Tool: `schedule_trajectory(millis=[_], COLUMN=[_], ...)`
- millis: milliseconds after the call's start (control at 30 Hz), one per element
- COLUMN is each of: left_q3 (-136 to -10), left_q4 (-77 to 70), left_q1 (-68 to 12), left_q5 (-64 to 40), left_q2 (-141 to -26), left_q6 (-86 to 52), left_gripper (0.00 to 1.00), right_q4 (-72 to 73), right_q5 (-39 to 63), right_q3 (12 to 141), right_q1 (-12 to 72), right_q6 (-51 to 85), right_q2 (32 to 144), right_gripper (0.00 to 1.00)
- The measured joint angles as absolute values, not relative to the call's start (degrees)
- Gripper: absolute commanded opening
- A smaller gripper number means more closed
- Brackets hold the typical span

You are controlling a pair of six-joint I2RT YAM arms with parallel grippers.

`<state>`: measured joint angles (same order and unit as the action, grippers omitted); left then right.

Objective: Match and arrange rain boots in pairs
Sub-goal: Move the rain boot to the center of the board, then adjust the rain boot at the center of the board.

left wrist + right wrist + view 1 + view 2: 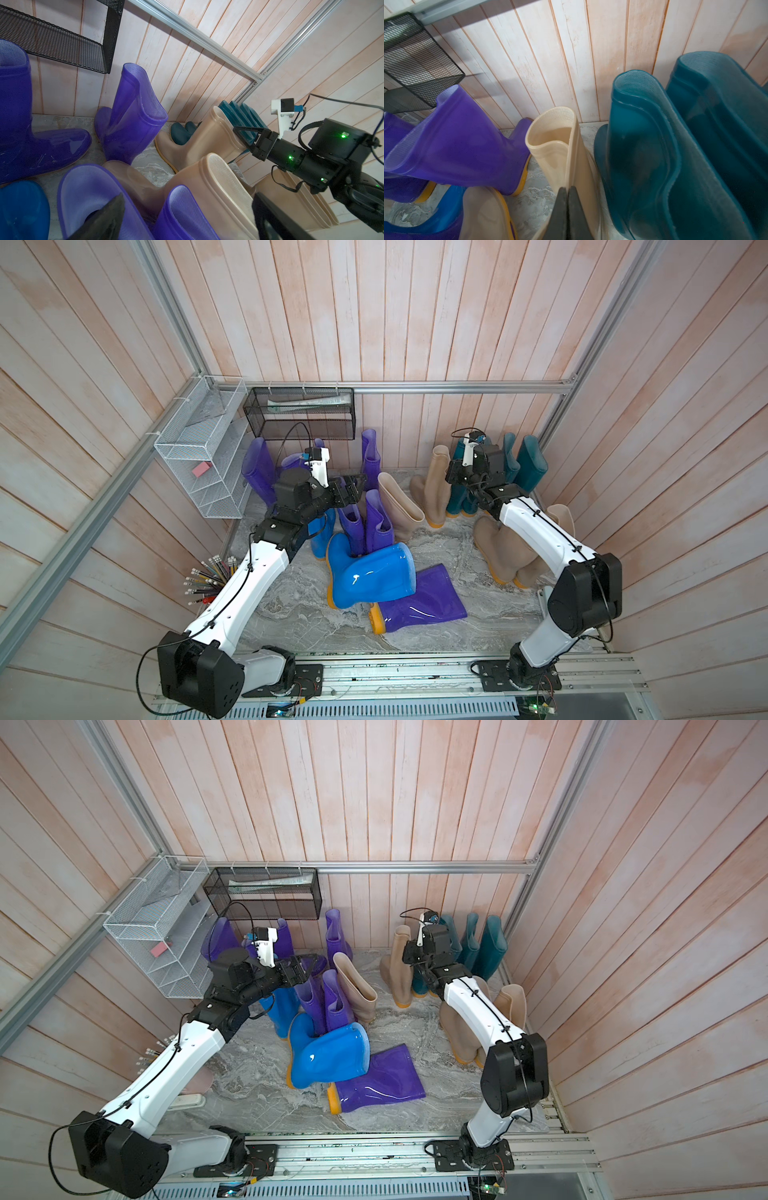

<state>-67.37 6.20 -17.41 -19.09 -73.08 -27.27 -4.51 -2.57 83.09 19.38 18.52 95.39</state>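
Rain boots crowd the marble floor (478, 614). A bright blue boot (370, 576) and a purple boot (419, 601) lie on their sides in front. Behind them stand two purple boots (378, 522), a blue one (322, 531) and a leaning beige one (401, 506). Dark teal boots (528, 464) line the back right. My left gripper (187, 218) hangs open over the two purple boots' tops (182, 209). My right gripper (568, 190) is shut, its fingertips against the shaft of an upright beige boot (556, 149); the boot's thin wall is pinched between the fingers.
More purple boots (370, 452) stand along the back wall. Two beige boots (507, 556) lie under the right arm. A white wire shelf (199, 448) and a black mesh basket (299, 414) hang at the back left. A bundle of pencils (208, 580) stands by the left arm.
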Motion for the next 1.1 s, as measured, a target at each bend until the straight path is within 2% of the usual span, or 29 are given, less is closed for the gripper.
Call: schedule_trajectory(millis=[300, 333, 367, 433, 500, 533, 900, 1100], left_q3=[-67.37, -67.37, -67.37, -67.37, -67.37, -67.37, -67.37, -67.37], left_q4=[6.2, 6.2, 6.2, 6.2, 6.2, 6.2, 6.13, 6.02], left_q1=[-17.41, -17.41, -17.41, -17.41, -17.41, -17.41, -17.41, -17.41], left_q5=[-19.09, -19.09, -19.09, -19.11, -19.14, -19.16, -19.68, -20.82], left_q2=[-73.08, -73.08, -73.08, -73.08, -73.08, -73.08, -73.08, -73.08], left_q6=[-27.24, -27.24, -27.24, -27.24, -27.24, -27.24, -27.27, -27.44], left_gripper=[0.98, 0.98, 0.98, 0.98, 0.98, 0.98, 0.98, 0.98], right_q4=[0.08, 0.05, -0.03, -0.34, -0.54, -0.84, -2.92, -2.63], right_q5=[-2.76, -2.74, -2.74, -2.98, -3.36, -3.79, -4.32, 3.55], right_q3=[84.64, 84.64, 84.77, 84.95, 84.07, 83.18, 76.12, 71.4], right_q1=[18.74, 18.39, 18.06, 17.45, 17.02, 16.95, 17.34, 16.45], right_q6=[19.55, 19.53, 19.51, 19.14, 19.14, 19.16, 19.46, 19.94], right_q2=[100.4, 100.4, 100.4, 100.29, 99.24, 98.17, 79.85, 77.03], right_gripper=[0.0, 0.04, 0.12, 0.4, 0.55, 0.59, 0.73, 0.76])
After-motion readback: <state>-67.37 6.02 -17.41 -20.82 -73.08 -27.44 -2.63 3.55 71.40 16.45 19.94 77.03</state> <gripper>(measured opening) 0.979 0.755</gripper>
